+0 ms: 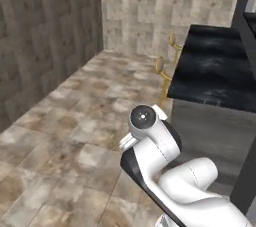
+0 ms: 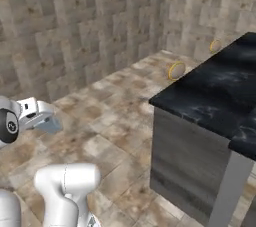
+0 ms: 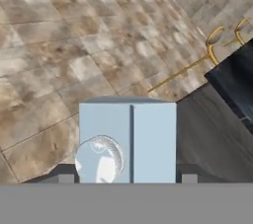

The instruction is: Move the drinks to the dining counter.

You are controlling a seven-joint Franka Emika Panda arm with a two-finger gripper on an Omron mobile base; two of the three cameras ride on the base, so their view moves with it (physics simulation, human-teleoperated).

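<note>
Pale grey-blue gable-top carton [image 3: 127, 141] sits clamped between the dark-fingered gripper [image 3: 127, 177], low in the hand view; the black veined marble dining counter [image 3: 236, 82] lies at three o'clock.

Mottled brown tile floor [image 1: 65, 136], stone-block walls [image 2: 75, 26], gold-legged stools [image 1: 167, 73].

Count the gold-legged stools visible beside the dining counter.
2. One stool stands nearer, at the corner of the dining counter; the second stool is farther along the same edge, toward the tiled wall. Others may be hidden behind the counter.
</note>
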